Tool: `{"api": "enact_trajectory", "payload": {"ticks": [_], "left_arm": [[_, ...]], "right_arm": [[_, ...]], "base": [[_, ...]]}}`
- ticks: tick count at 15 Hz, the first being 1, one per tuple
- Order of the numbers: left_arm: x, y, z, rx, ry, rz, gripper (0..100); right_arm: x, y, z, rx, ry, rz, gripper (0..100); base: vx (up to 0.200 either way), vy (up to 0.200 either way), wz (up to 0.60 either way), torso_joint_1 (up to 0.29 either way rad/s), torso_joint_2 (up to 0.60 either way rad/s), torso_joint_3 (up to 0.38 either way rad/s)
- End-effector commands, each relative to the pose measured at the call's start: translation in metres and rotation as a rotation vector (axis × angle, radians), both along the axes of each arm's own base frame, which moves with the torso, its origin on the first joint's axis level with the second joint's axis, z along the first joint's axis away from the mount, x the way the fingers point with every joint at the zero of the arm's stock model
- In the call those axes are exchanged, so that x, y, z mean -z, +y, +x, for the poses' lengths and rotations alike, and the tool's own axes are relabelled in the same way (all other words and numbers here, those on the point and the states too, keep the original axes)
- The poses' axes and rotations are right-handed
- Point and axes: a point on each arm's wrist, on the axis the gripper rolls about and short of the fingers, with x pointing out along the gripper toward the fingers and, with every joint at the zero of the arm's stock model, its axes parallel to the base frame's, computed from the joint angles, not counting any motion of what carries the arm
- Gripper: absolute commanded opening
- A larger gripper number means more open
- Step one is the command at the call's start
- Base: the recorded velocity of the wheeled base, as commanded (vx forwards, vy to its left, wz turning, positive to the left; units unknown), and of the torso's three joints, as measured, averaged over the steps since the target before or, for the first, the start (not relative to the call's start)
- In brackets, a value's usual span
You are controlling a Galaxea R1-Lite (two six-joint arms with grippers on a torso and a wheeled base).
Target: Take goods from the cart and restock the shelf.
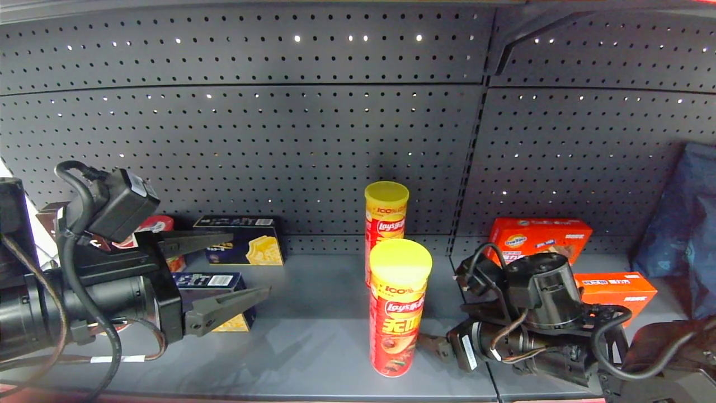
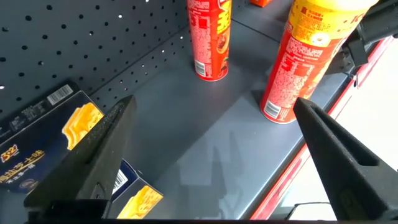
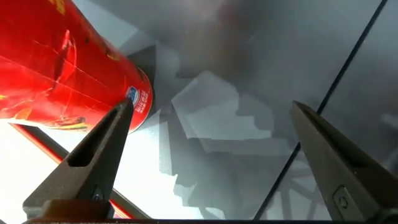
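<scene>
My left gripper (image 1: 250, 264) is covering most of a red item (image 1: 159, 224) at far left, and I'm not making out what it is. The front can (image 1: 398, 313) is hiding the rear can's (image 1: 386, 215) base, and the frame edge is cutting off a blue bag (image 1: 685, 224).

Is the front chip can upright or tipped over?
Upright: the front chip can stands on its base on the shelf, yellow lid on top.
</scene>
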Motion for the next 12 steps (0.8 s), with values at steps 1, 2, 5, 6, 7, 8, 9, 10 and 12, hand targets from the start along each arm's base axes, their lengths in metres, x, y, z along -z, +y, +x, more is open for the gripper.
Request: {"api": "enact_trajectory", "payload": {"ticks": [1,2,5,6,7,8,9,10,12], "left_arm": [[0.0007,-0.0002,0.0005,0.000,0.003,0.001,100],[0.0007,-0.0002,0.0005,0.001,0.004,0.000,100],[0.0020,-0.0007,0.0012,0.003,0.009,0.002,100],[0.0025,-0.0006,0.0010,0.003,0.011,0.002,100],[0.0032,-0.0006,0.0008,0.003,0.012,0.002,100],[0.0040,-0.0005,0.0005,0.003,0.015,0.003,100],[0.0040,-0.0005,0.0005,0.003,0.015,0.003,100],[0.0040,-0.0002,0.0006,0.001,0.015,0.003,100],[0.0047,-0.0003,0.0008,0.001,0.018,0.004,100]], "right_arm": [[0.0002,0.0005,0.0002,-0.001,0.000,0.000,100],[0.0006,0.0006,0.0003,-0.002,0.002,0.000,100],[0.0002,0.0039,0.0007,-0.010,-0.001,0.003,100],[0.0002,0.0042,0.0004,-0.011,-0.001,0.003,100],[0.0010,0.0042,0.0003,-0.011,0.001,0.001,100],[0.0019,0.0044,0.0006,-0.011,0.003,-0.001,100],[0.0020,0.0047,0.0009,-0.011,0.003,-0.001,100],[0.0021,0.0050,0.0013,-0.011,0.003,-0.001,100],[0.0032,0.0075,0.0035,-0.013,0.003,-0.001,100]], "base": [[0.000,0.000,0.00,0.000,0.00,0.000],[0.000,0.000,0.00,0.000,0.00,0.000],[0.000,0.000,0.00,0.000,0.00,0.000],[0.000,0.000,0.00,0.000,0.00,0.000],[0.000,0.000,0.00,0.000,0.00,0.000],[0.000,0.000,0.00,0.000,0.00,0.000],[0.000,0.000,0.00,0.000,0.00,0.000],[0.000,0.000,0.00,0.000,0.00,0.000],[0.000,0.000,0.00,0.000,0.00,0.000]]}}
